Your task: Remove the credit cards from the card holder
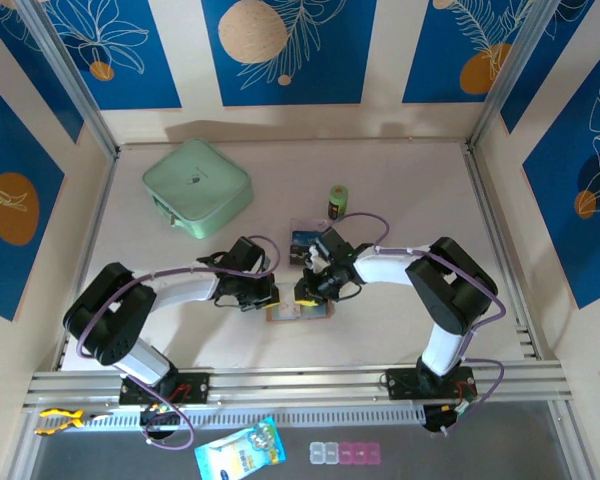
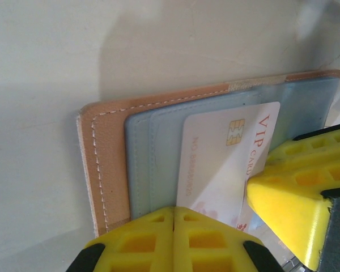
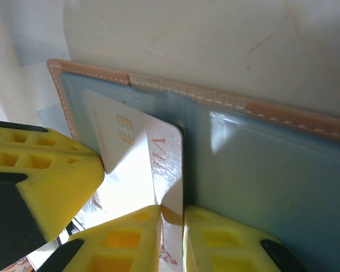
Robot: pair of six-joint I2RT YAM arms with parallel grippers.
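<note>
Card holder [image 1: 300, 311]: open flat at mid-table [image 1: 410, 190], between both grippers, sleeves facing up.
VIP card [image 2: 215, 164]: white, chip showing, partly out of the grey-blue sleeve [image 2: 153, 164], tilted.
Left gripper [image 2: 173, 238]: fingers pressed together, bearing down on the holder beside the card.
Right gripper [image 3: 171, 238]: part open, fingers astride the card's free edge.
Step in hand: likely drawing the card clear of its sleeve.
Doing it well: pull straight along the sleeve's opening, low and flat; pin the holder firmly; ease off any twist, since the card could flex at the pinch.
</note>
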